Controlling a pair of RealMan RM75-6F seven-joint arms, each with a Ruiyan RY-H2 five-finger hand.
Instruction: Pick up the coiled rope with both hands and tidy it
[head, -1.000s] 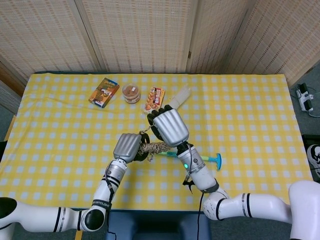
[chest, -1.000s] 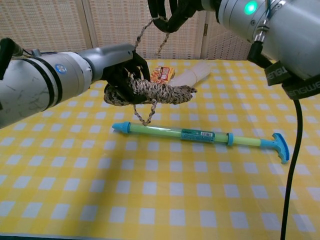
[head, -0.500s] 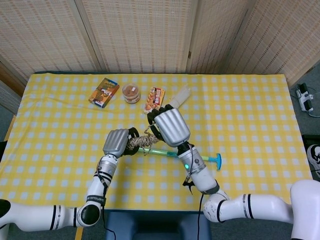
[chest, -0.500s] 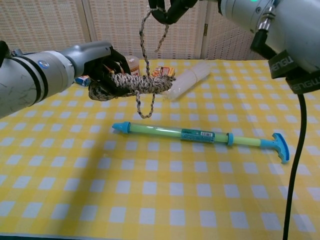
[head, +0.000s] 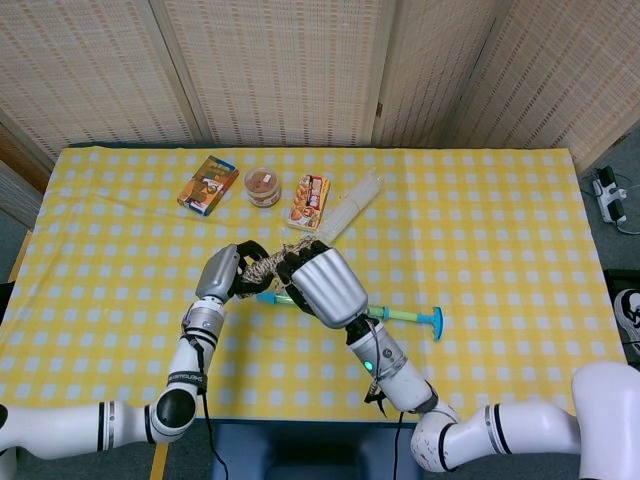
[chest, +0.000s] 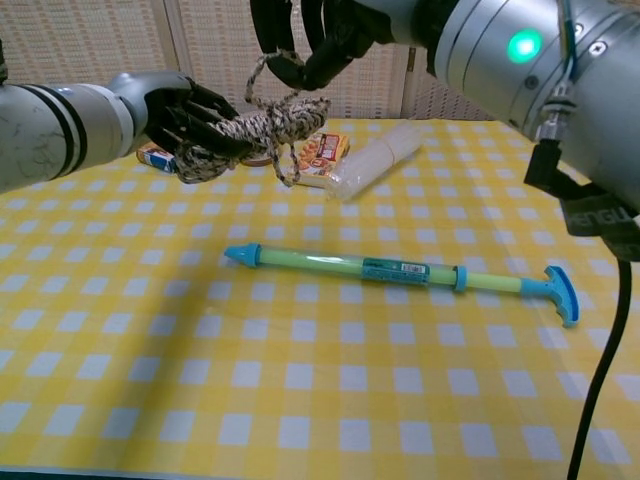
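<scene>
The coiled rope (chest: 262, 127) is held above the table (chest: 320, 400), its bundle gripped by the left hand (chest: 190, 125), a loose loop pinched by the right hand (chest: 300, 45). Were tension misjudged, the coil could be pulled apart.

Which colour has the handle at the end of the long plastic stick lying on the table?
Blue; the T-shaped handle shows best in the chest view.
</scene>
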